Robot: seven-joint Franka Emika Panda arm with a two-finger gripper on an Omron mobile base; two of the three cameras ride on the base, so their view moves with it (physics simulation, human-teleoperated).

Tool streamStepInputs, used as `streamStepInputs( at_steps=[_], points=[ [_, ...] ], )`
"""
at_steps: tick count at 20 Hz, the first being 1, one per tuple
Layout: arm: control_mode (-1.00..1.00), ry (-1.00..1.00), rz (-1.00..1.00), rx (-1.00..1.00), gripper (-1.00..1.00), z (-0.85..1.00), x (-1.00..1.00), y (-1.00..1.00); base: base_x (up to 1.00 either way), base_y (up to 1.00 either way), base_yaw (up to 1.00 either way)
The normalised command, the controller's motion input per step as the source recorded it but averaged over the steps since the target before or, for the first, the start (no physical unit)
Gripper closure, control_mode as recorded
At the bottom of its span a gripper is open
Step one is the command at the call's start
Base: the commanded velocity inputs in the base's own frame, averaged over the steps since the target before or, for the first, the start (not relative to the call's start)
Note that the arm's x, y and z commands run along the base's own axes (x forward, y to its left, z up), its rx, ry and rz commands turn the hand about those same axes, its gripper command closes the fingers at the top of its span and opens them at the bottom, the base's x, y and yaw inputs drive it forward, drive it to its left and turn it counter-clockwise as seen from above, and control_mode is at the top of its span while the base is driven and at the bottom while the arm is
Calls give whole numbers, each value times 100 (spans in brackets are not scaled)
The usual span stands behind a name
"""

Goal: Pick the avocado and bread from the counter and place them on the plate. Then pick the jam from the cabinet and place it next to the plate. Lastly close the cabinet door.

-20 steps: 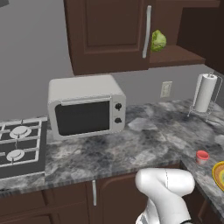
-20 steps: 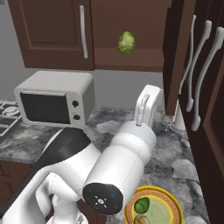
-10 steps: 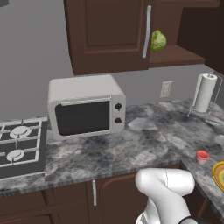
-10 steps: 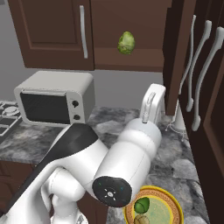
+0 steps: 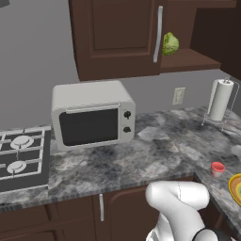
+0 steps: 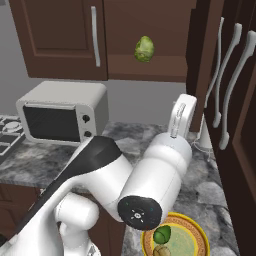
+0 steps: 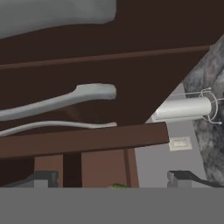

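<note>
Hand view puts us close against the cabinet door point(image 7: 87, 144), its silver handle point(image 7: 65, 99) at ten o'clock and a paper towel roll point(image 7: 183, 108) at three. Our hand point(image 7: 113, 178) is spread wide with nothing between the fingers. In the right base view the avocado point(image 6: 162, 234) and bread point(image 6: 161, 250) already lie on the plate point(image 6: 200, 231), at five o'clock. In the left base view the jam point(image 5: 217, 168) stands on the table point(image 5: 122, 162) just beside the plate, at four o'clock. We judge the door is what remains: rigid and hinged, it should swing light. We would push flat on the panel near the handle edge, since the smooth bar could slip between our fingers.
</note>
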Motion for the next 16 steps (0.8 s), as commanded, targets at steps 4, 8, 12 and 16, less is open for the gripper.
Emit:
streamStepInputs(
  at_steps=[4, 8, 12, 16],
  points=[
    [-100, 0, 0, 0, -100, -3, 13, -10, 0, 0, 0],
    [-100, 1, 0, 0, -100, -8, 15, -5, 0, 0, 0],
    [-100, 1, 0, 0, -100, -8, 15, -8, 0, 0, 0],
    [-100, 0, 0, 0, -100, -1, 5, -17, 0, 0, 0]
  ],
)
